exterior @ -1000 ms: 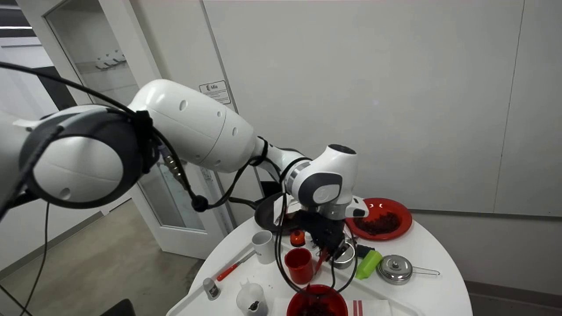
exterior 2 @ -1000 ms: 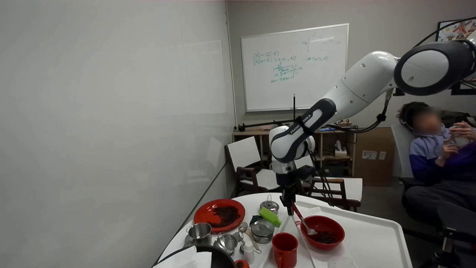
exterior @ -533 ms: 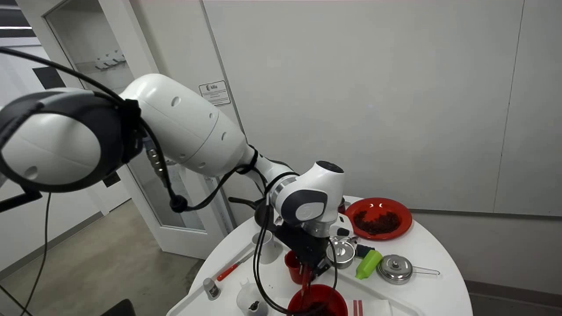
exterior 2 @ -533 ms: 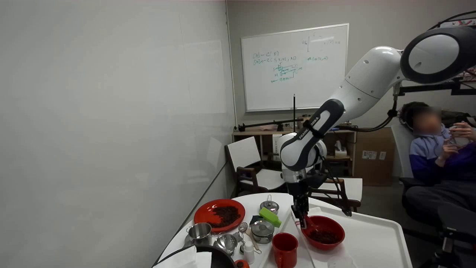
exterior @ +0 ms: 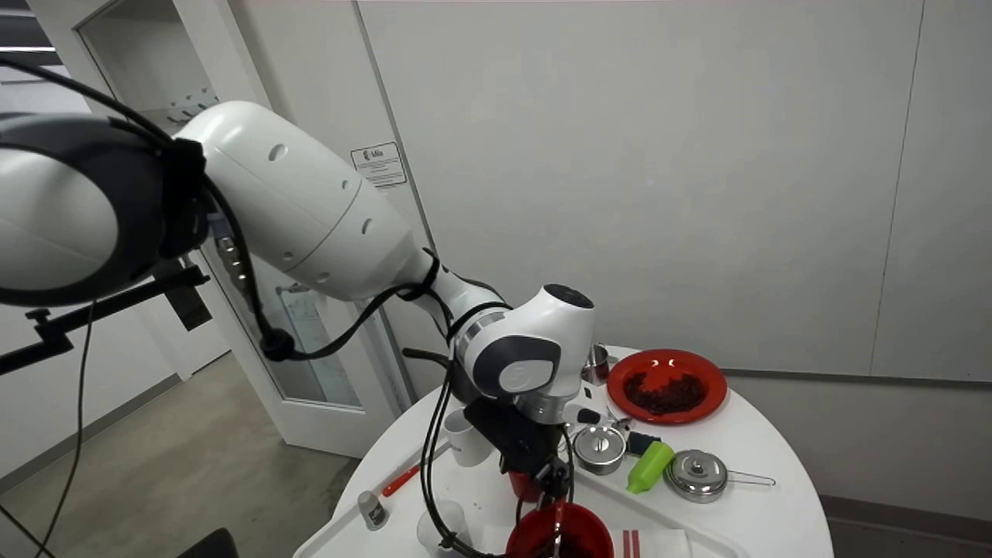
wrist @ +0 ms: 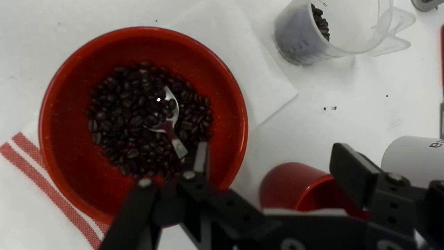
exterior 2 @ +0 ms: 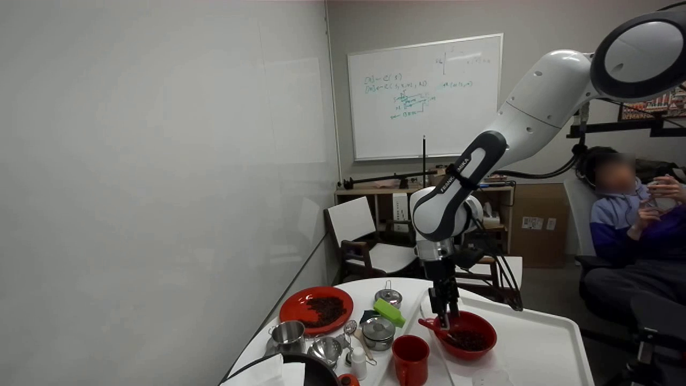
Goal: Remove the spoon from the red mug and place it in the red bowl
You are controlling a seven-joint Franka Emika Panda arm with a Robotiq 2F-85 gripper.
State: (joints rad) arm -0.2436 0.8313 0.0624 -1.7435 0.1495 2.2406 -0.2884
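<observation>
The spoon (wrist: 179,147) lies in the red bowl (wrist: 241,132), its metal end among dark beans and its red handle sloping up over the rim in an exterior view (exterior 2: 432,327). Part of that handle is hidden behind a finger (wrist: 201,158) in the wrist view. My gripper (wrist: 275,160) is open just above the bowl's edge, jaws wide apart, nothing between them. Upright beside the bowl stands the red mug (wrist: 288,184), partly covered by the gripper in the wrist view and showing fully in an exterior view (exterior 2: 410,356).
A clear measuring jug (wrist: 298,38) with beans and a pale mug (wrist: 409,156) stand near the bowl. Steel pots (exterior 2: 378,332), a green bottle (exterior 2: 389,313) and a red plate (exterior 2: 343,305) of beans crowd the table. A red-handled knife (exterior: 401,480) lies by the tray edge.
My gripper has moved to the red bowl carrying the spoon, then opened and let it go. The spoon has dropped into the bowl, its handle now leaning on the rim.
</observation>
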